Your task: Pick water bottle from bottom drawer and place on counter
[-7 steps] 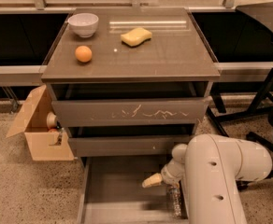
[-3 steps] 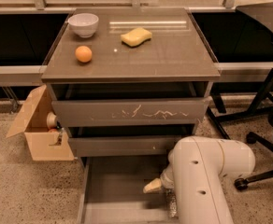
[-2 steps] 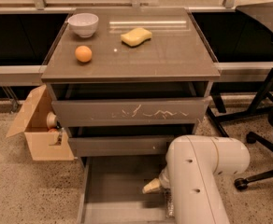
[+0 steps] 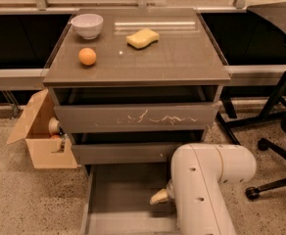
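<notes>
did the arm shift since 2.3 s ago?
Yes. The white arm has swung left, judged against the scratched drawer front above it. Its claw stays low over the bottom drawer.

No text, label, brand, number or sign can be read on the counter [image 4: 182, 58], on the scratched drawer front [image 4: 94, 117] or on the cardboard box [image 4: 47, 153], and the gripper [image 4: 160, 196] sits low inside the open bottom drawer [image 4: 118, 190], mostly hidden behind the white arm [image 4: 206, 180].
</notes>
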### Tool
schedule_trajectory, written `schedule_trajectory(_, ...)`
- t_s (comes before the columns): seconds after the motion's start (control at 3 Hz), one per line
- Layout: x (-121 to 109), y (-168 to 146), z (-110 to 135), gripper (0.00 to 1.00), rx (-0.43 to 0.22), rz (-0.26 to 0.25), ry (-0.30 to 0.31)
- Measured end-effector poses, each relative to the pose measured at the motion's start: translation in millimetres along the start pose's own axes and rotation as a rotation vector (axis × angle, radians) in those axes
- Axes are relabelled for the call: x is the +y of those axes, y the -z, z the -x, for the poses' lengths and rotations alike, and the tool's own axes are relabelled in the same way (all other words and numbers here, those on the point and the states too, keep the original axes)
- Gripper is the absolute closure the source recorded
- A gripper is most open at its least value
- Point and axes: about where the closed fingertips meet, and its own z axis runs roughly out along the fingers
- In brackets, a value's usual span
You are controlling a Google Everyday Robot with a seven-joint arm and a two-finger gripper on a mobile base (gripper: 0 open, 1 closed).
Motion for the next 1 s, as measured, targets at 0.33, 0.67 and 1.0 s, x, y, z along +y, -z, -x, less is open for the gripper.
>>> schedule_trajectory(0.33, -5, -5, 1, 0.0, 0.006, -0.008, -0.014)
schedule_trajectory(0.67, -10, -14, 1, 0.26, 0.017, 0.0, -0.029)
schedule_trajectory(1.0, -13, -17, 1, 0.5, 0.023, 0.005, -0.034)
